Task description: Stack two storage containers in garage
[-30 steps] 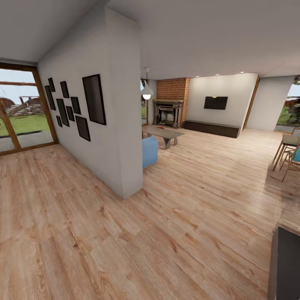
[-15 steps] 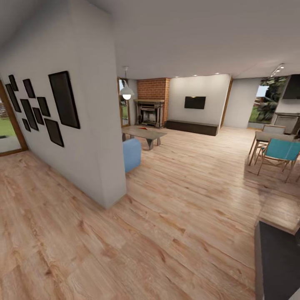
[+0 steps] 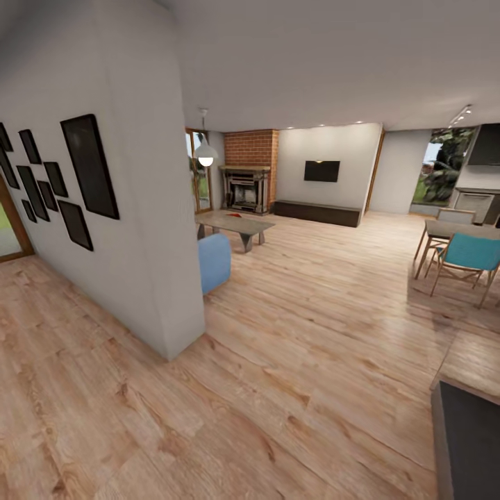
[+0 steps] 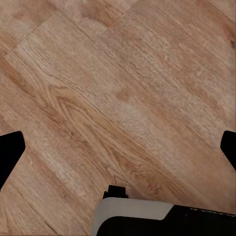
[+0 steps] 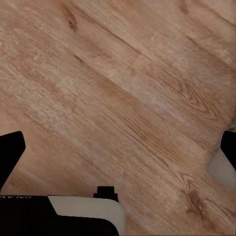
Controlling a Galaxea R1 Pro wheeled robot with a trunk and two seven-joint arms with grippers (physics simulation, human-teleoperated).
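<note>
Okay, head camera is looking into the living room [image 3: 326,278], with light wood planks running all the way up to the brick fireplace [image 3: 247,186]. That fireplace is my reference.

What I can't make out comes first. A grey coffee table [image 3: 239,224] stands just in front of the fireplace, and a small red shape [image 3: 235,215] lies on it. It's far too small for me to call it one of the storage containers. I see red and flat-looking, with no walls or rim I can read.

A blue sofa [image 3: 214,262] is nearer to me than the fireplace, and just one end of it pokes out. The rest is hidden behind the white partition wall [image 3: 139,222], which carries black picture frames [image 3: 89,167]. The frames run off the picture's edge.

Beside the fireplace a long dark low cabinet [image 3: 317,212] sits under a wall-mounted TV [image 3: 321,171]. Well away from the fireplace, across the room, a dining table [image 3: 451,230] and a teal chair [image 3: 471,253] are cut off by the frame. A dark slab [image 3: 469,444] close to me is cropped too, and I can't tell what it is.

On the wrist cameras, the left gripper [image 4: 119,150] has its fingers spread wide with only plank floor between them. The right gripper [image 5: 119,150] is spread just as wide, over bare planks, carrying nothing.
</note>
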